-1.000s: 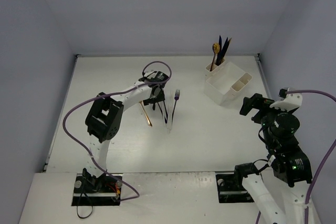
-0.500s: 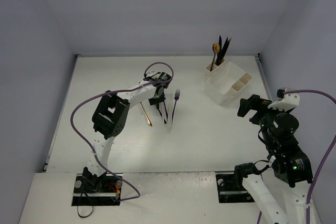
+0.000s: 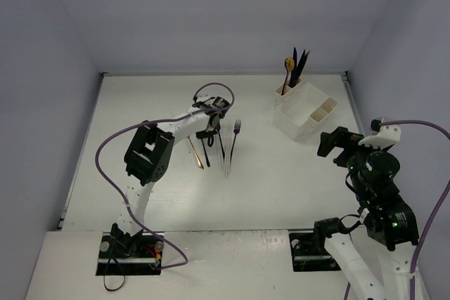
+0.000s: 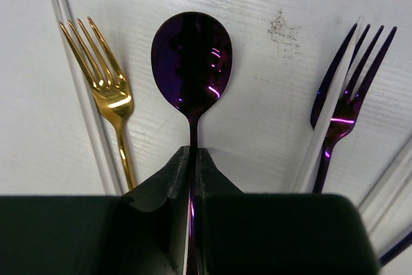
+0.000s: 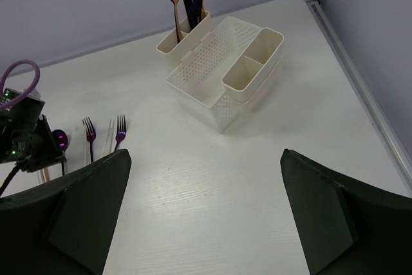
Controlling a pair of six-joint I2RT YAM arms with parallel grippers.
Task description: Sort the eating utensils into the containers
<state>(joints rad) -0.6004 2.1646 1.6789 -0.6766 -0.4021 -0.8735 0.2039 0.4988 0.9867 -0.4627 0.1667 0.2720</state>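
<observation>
My left gripper (image 4: 192, 154) is shut on the thin handle of a dark purple spoon (image 4: 192, 62), whose bowl points away from me just over the white table. A gold fork (image 4: 107, 85) lies to its left and a purple fork (image 4: 347, 104) to its right, each beside a clear plastic utensil (image 4: 71, 88). From above, the left gripper (image 3: 209, 133) sits among these utensils at mid-table. The white organizer (image 3: 306, 112) stands at the back right; its corner cup (image 3: 289, 90) holds a gold spoon and dark utensils. My right gripper (image 5: 205, 159) hangs open, away from everything.
Two purple forks (image 5: 89, 130) and a clear utensil lie left of the right wrist's view. The organizer's two small cups (image 5: 252, 62) and its big tray section (image 5: 206, 53) hold nothing. The table's raised edge (image 5: 360, 88) runs along the right side.
The left gripper came down onto the purple spoon's handle and closed on it. The right arm shifted slightly and stayed open.
</observation>
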